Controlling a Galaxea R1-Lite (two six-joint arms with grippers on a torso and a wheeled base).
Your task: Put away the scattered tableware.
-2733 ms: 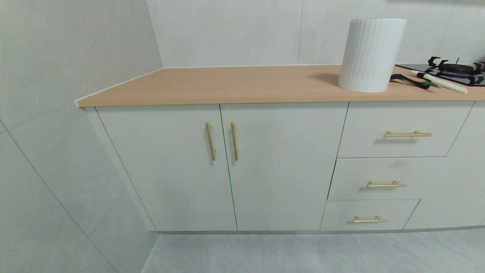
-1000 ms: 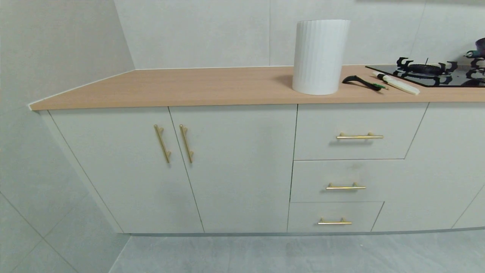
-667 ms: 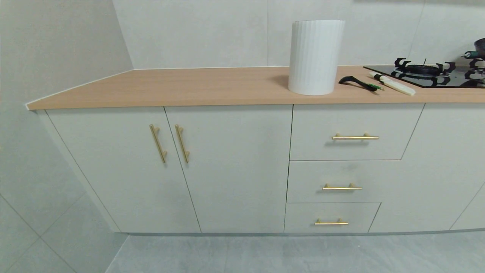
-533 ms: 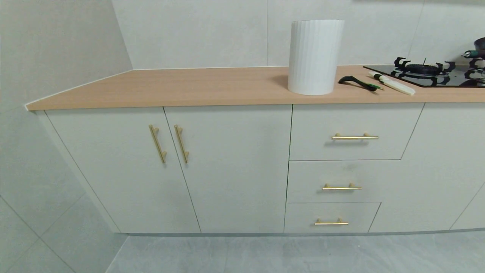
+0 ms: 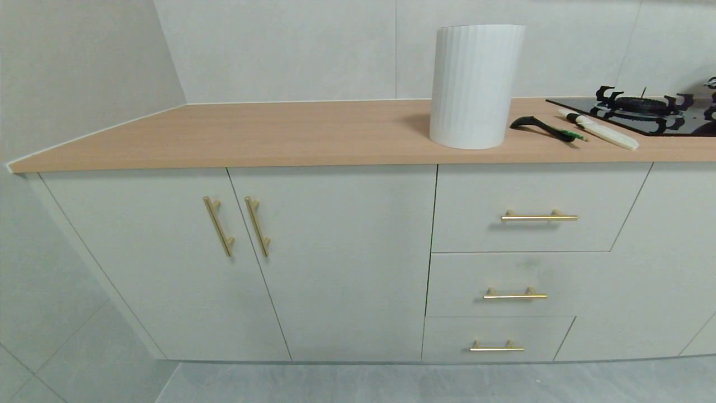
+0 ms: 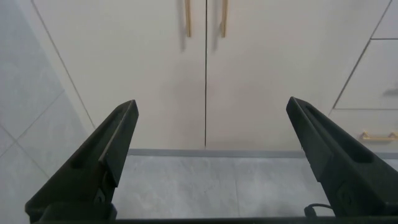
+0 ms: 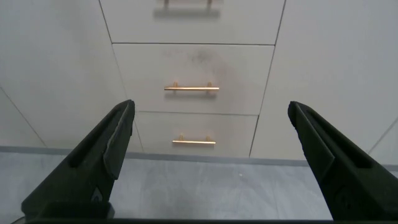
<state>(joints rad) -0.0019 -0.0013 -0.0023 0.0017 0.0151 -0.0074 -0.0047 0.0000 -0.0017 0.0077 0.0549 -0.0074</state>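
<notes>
On the wooden countertop (image 5: 279, 131) stands a tall white ribbed holder (image 5: 475, 87). Just to its right lie a black-handled utensil (image 5: 541, 126) and a cream-coloured knife (image 5: 601, 130), side by side near the hob. My left gripper (image 6: 211, 107) is open and holds nothing; it hangs low in front of the double cabinet doors (image 6: 205, 74). My right gripper (image 7: 211, 107) is open and holds nothing as well, facing the lower drawers (image 7: 193, 78).
A black gas hob (image 5: 643, 107) sits at the counter's far right. Below the counter are two doors with gold handles (image 5: 238, 225) and three stacked drawers (image 5: 537, 207). A tiled wall (image 5: 72, 78) closes off the left side. Grey floor (image 5: 335, 383) lies in front.
The whole head picture has shifted: the camera moved right along the counter, then closer to it. Holder, utensil and knife keep their places on the counter.
</notes>
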